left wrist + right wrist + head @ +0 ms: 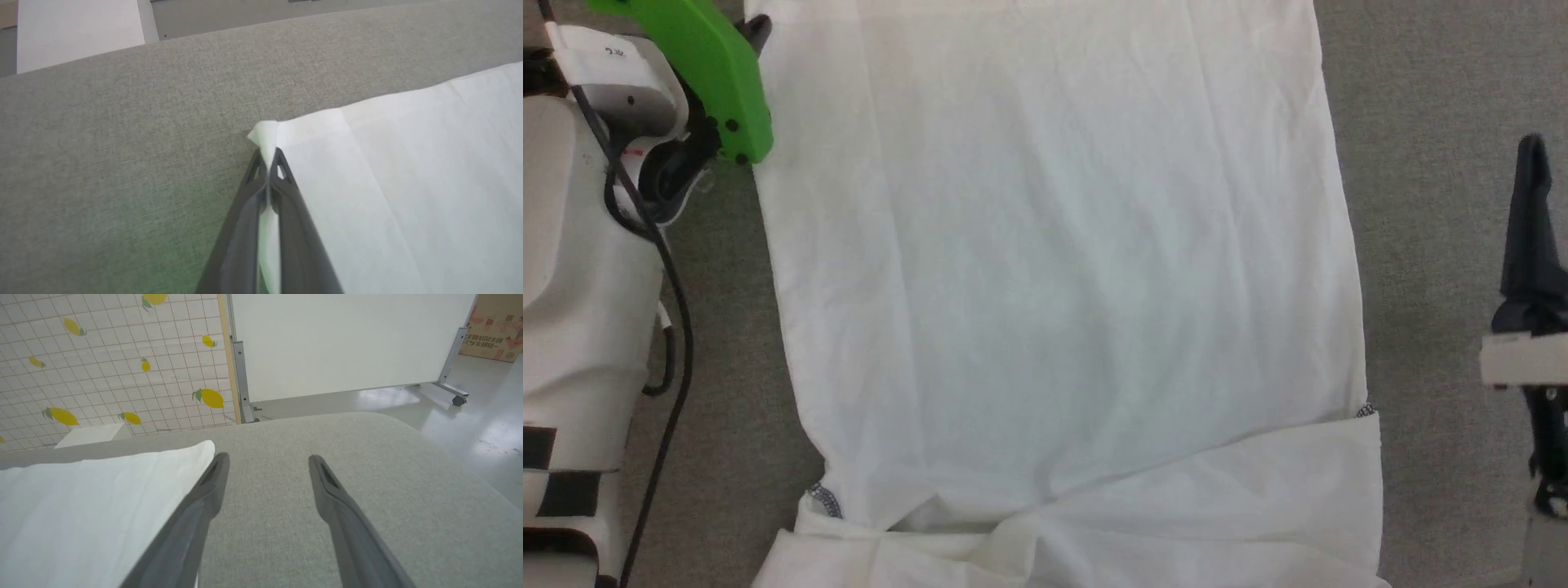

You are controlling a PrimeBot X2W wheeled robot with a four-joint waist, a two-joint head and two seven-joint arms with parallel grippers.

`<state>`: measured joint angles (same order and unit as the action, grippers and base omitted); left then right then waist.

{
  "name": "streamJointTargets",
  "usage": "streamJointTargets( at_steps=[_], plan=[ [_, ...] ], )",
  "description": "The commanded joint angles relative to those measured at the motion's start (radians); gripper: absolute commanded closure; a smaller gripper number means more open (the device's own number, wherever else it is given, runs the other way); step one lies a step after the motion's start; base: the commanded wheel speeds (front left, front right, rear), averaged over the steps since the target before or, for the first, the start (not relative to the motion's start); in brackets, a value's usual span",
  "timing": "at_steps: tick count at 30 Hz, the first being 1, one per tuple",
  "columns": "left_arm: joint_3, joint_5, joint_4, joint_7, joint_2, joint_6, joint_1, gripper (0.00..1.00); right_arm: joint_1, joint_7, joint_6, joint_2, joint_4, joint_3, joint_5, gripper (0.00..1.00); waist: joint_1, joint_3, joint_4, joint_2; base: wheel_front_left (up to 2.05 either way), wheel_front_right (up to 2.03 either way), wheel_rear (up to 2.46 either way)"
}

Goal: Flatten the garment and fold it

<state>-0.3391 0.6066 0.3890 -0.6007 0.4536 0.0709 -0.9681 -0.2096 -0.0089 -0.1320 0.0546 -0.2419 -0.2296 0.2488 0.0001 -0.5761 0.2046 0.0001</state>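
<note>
Head view: the garment (1054, 269) lies spread flat on the grey cloth-covered surface (1437, 245), about midway between its left and right sides, with a bare grey strip on each side. It is thin white fabric, mostly smooth, with faint creases and soft wrinkles across the body. The sleeves (1176, 506) are folded in across the end nearest the robot and overlap there. Short bits of dark grey zigzag stitching (823, 496) show at both shoulder seams, one low left, one at the right side. The neck label is hidden. The left gripper (758, 31), under a green housing (715, 73), sits at the garment's far left corner, and a black cable (678, 327) runs down the pale forearm. Left wrist view: the two dark fingers are pressed together and pinch that corner, with a small white tip of fabric poking out past the fingertips. The corner is lifted slightly off the surface, short of its far edge. Right wrist view: the right gripper (267, 459) is spread wide and holds nothing. It is over bare grey cloth just beside the garment's right edge, near the surface's rounded far right corner. Behind it are a white wheeled panel (347, 343), a lemon-print tiled wall (110, 367) and a cardboard box (492, 330).
</note>
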Motion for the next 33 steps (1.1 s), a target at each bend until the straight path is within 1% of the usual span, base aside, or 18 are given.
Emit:
streamJointTargets(
  at_steps=[1,4,6,8,10,12,13,16,20,23,28,33],
  plan=[
    [0.002,0.013,-0.004,0.028,-0.013,0.008,0.015,1.0,-0.068,0.051,0.001,0.017,-0.025,-0.011,0.005,0.0,-0.0001,0.014,-0.018,-0.0001,0.0,0.0,0.0],
    [-0.008,0.018,-0.011,0.067,-0.035,0.018,0.02,1.0,-0.184,0.192,0.001,0.07,-0.041,-0.034,0.03,0.0,-0.0001,0.02,-0.041,-0.0001,0.0,0.0,0.0],
    [-0.022,0.019,-0.014,0.08,-0.045,0.026,0.024,1.0,-0.263,0.316,0.001,0.109,-0.026,-0.034,0.048,0.0,-0.0001,0.022,-0.06,-0.0001,0.0,0.0,0.0],
    [-0.031,0.022,-0.016,0.086,-0.047,0.031,0.025,1.0,-0.328,0.404,0.001,0.12,-0.004,-0.031,0.071,0.0,-0.0001,0.021,-0.07,-0.0001,0.0,0.0,0.0],
    [-0.042,0.025,-0.019,0.09,-0.052,0.036,0.025,1.0,-0.39,0.53,0.001,0.141,0.041,-0.005,0.093,0.0,-0.0001,0.02,-0.083,-0.0001,0.0,0.0,0.0],
    [-0.052,0.028,-0.022,0.091,-0.055,0.04,0.023,1.0,-0.443,0.625,0.001,0.156,0.093,0.002,0.094,0.0,-0.0001,0.017,-0.094,-0.0001,0.0,0.0,0.0],
    [-0.057,0.029,-0.023,0.091,-0.057,0.041,0.021,1.0,-0.463,0.663,0.001,0.172,0.117,0.017,0.088,0.0,-0.0001,0.015,-0.099,-0.0001,0.0,0.0,0.0],
    [-0.07,0.032,-0.029,0.093,-0.063,0.045,0.015,1.0,-0.54,0.764,0.001,0.166,0.211,0.013,0.071,0.0,-0.0001,0.004,-0.114,-0.0001,0.0,0.0,0.0],
    [-0.083,0.037,-0.036,0.096,-0.069,0.048,0.006,1.0,-0.629,0.827,0.001,0.161,0.317,0.025,0.024,0.0,-0.0001,-0.014,-0.132,-0.0001,0.0,0.0,0.0],
    [-0.09,0.04,-0.036,0.099,-0.071,0.049,0.001,1.0,-0.669,0.849,0.001,0.146,0.387,0.033,-0.008,0.0,-0.0001,-0.024,-0.142,-0.0001,0.0,0.0,0.0],
    [-0.1,0.043,-0.032,0.102,-0.073,0.051,-0.001,1.0,-0.702,0.845,0.001,0.124,0.487,0.034,-0.067,0.0,-0.0001,-0.033,-0.156,-0.0001,0.0,0.0,0.0],
    [-0.111,0.049,-0.027,0.104,-0.078,0.052,-0.009,1.0,-0.719,0.838,0.001,0.112,0.548,0.02,-0.103,0.0,-0.0001,-0.046,-0.172,-0.0001,0.0,0.0,0.0]
  ],
)
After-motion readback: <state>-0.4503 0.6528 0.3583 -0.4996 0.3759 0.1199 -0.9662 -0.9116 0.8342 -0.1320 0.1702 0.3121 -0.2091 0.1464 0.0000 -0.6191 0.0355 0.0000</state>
